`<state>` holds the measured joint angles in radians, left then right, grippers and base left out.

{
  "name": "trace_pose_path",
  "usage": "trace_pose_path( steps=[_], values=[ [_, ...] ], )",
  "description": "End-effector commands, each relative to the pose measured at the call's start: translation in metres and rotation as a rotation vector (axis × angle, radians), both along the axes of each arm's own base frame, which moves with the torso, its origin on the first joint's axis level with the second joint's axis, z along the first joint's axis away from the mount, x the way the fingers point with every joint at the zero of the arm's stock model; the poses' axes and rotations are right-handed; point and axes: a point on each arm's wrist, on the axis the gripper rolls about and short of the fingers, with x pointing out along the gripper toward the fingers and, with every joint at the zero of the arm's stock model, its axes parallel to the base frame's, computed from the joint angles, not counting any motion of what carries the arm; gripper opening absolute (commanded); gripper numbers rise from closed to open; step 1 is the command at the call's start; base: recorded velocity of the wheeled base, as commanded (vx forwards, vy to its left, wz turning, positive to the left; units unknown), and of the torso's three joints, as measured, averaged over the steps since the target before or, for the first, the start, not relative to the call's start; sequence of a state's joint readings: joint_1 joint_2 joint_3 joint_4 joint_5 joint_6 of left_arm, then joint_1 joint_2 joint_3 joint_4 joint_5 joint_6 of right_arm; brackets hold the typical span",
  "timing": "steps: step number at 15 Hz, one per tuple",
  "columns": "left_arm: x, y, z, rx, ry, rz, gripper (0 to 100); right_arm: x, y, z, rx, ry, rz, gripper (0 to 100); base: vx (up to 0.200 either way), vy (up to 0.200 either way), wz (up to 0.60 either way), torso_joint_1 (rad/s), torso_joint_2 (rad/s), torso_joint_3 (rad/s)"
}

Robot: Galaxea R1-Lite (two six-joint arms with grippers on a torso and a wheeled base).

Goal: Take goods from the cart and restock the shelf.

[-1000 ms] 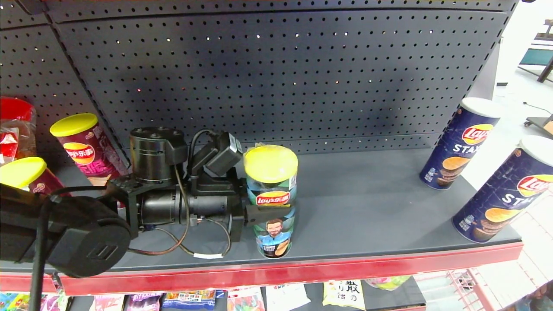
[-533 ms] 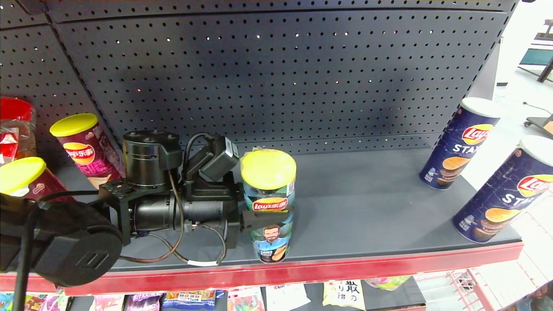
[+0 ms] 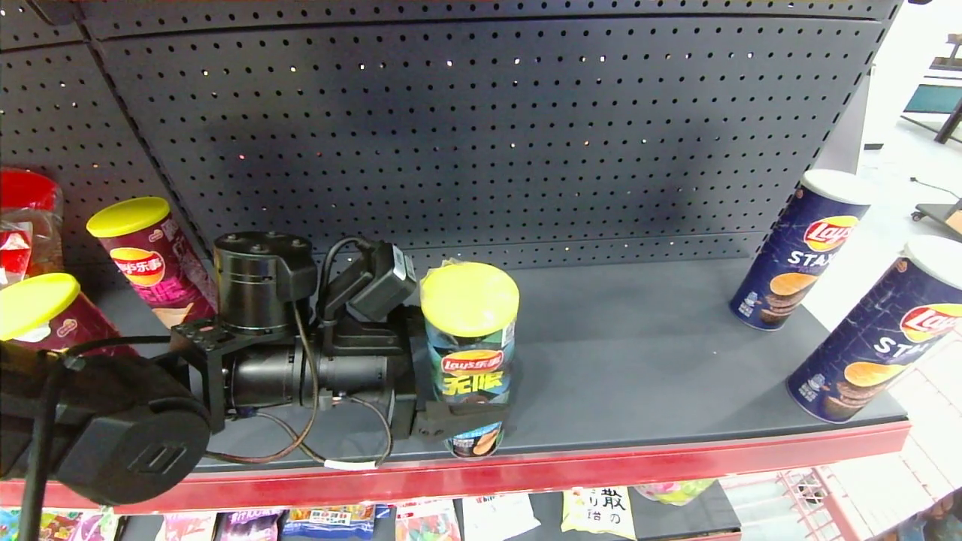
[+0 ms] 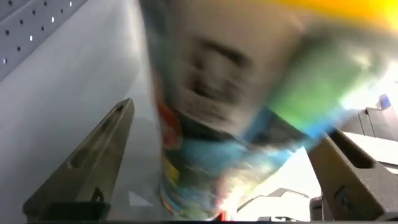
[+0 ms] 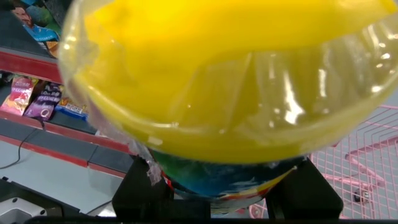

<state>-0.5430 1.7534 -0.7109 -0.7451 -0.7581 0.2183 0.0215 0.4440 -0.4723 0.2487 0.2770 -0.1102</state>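
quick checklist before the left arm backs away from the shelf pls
1. Placed can upright on the shelf: ok.
2. Left gripper open, with gaps on both sides of the placed can: ok.
3. Can base behind the red front lip: ok, but close.
4. Bare shelf toward the blue cans for the next one: ok.
5. Right gripper holds the second can: ok; how firmly, cannot tell.

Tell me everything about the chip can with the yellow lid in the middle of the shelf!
The chip can is a tall tube with a yellow plastic lid and a shiny blue-green wrapper with a red-and-yellow logo. It stands upright near the front edge of the grey shelf. The left pincer sits around its lower part, open, with gaps on both sides, so nothing squeezes it.
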Motion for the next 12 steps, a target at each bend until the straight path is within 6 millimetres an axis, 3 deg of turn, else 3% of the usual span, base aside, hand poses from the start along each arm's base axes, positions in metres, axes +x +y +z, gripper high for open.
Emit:
trace_pose_path(
  steps=[1, 8, 12],
  values=[
    [-0.006, 0.005, -0.002, 0.007, 0.006, 0.006, 100, 0.000, 0.000, 0.000, 0.000, 0.002, 0.002, 0, 0.000, 0.000, 0.00, 0.000, 0.00, 0.000],
    [-0.038, 0.057, -0.009, 0.018, 0.015, 0.144, 100, 0.004, 0.000, -0.001, 0.000, 0.026, 0.015, 0, 0.000, 0.000, 0.00, 0.000, 0.00, 0.000],
    [-0.087, 0.087, -0.018, 0.044, 0.031, 0.241, 100, 0.037, 0.003, 0.016, -0.003, 0.115, 0.118, 0, 0.000, 0.000, 0.00, 0.000, 0.00, 0.000]
  ],
)
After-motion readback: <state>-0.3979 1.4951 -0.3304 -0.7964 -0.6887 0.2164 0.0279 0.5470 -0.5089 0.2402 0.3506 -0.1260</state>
